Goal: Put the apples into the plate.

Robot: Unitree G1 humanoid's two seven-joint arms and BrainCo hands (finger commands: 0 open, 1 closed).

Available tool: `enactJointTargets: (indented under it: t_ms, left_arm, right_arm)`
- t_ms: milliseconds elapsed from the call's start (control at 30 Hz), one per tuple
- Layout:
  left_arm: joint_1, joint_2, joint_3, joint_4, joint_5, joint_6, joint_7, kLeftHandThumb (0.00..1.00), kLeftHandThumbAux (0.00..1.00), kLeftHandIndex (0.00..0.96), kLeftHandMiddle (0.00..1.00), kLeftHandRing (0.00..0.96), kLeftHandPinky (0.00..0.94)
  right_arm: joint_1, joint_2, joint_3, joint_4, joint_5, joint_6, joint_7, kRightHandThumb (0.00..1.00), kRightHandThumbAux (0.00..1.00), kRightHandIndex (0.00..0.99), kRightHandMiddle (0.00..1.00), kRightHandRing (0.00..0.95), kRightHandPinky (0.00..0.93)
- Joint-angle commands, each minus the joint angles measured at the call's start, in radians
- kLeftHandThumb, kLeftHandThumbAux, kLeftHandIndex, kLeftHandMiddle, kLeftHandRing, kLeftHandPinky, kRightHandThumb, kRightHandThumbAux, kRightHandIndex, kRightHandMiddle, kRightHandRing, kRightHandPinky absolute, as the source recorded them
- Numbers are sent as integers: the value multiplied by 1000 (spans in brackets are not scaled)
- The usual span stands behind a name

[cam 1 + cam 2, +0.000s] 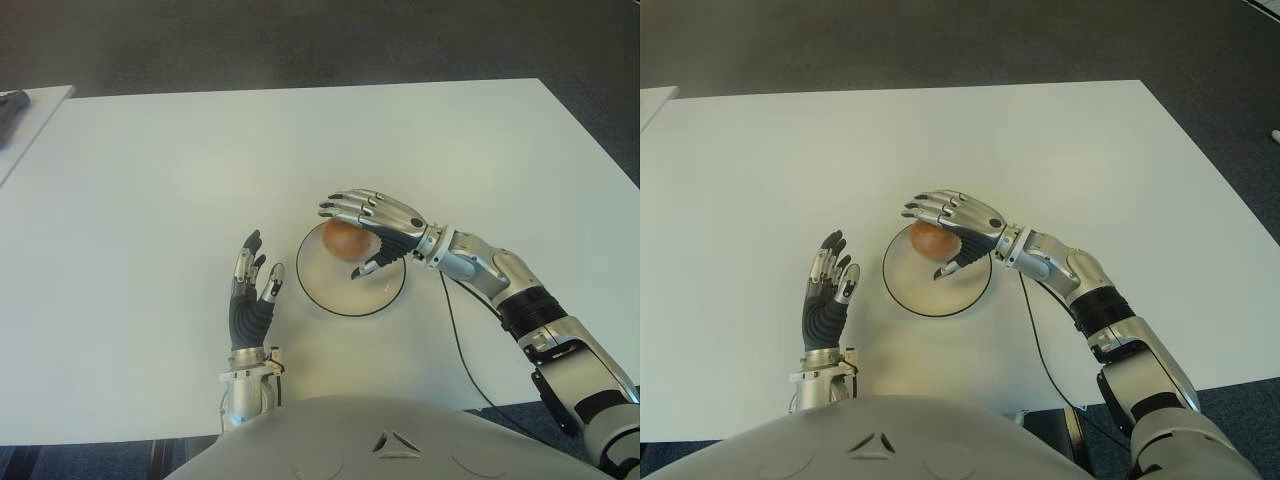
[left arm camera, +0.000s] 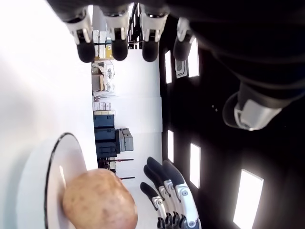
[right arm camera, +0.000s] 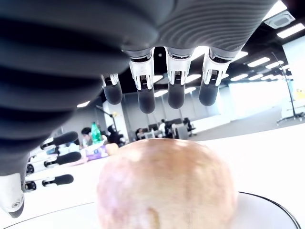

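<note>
Sitting in the plate already: one apple (image 1: 343, 239), with the right hand (image 1: 375, 228) spread just over it.

So the apple's on the far side of the white, dark-rimmed plate (image 1: 330, 292), which is on the white table (image 1: 150, 180) pretty much dead centre in front of the robot. Right hand hangs above the fruit with its fingers (image 3: 146, 93) stretched out and apart, not wrapped around it; the wrist view shows a gap between fingertips and apple. Thumb pokes down over the plate. Left hand (image 1: 250, 290) is just to the plate's left, palm facing sideways, fingers open and straight, holding nothing. A thin black cable (image 1: 455, 330) trails across the table near the right arm.
</note>
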Motion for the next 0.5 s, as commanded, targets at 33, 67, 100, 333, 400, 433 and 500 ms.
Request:
enactJointTargets:
  t_ms: [33, 67, 100, 333, 400, 433, 500]
  left_arm:
    - [15, -13, 5, 16, -4, 8, 7, 71, 467, 93, 58, 32, 34]
    - [15, -13, 5, 16, -4, 8, 8, 72, 467, 93, 58, 32, 34]
    - [15, -14, 6, 17, -3, 10, 10, 72, 466, 94, 58, 33, 35]
    - [14, -19, 8, 22, 16, 11, 25, 80, 449, 101, 60, 34, 35]
    - [13, -18, 5, 20, 20, 9, 27, 80, 447, 100, 61, 34, 34]
    - [14, -18, 4, 20, 21, 9, 28, 80, 447, 99, 61, 34, 34]
    - [14, -18, 2, 20, 16, 6, 26, 77, 447, 97, 61, 34, 32]
  right_arm:
    - [17, -5, -4, -4, -11, 4, -9, 260, 532, 53, 118, 59, 53]
    - [17, -5, -4, -4, -11, 4, -9, 260, 532, 53, 118, 60, 54]
    - [18, -5, -4, -4, -10, 4, -10, 259, 531, 53, 118, 60, 55]
    - [27, -6, -10, -7, 16, 4, 1, 260, 533, 35, 104, 58, 65]
    - [37, 3, -20, -2, 50, 5, 3, 266, 531, 28, 101, 61, 76]
    - [40, 5, -23, -1, 60, 5, 4, 267, 530, 26, 100, 62, 79]
    - [52, 22, -34, 13, 118, 6, 16, 240, 543, 16, 84, 56, 75]
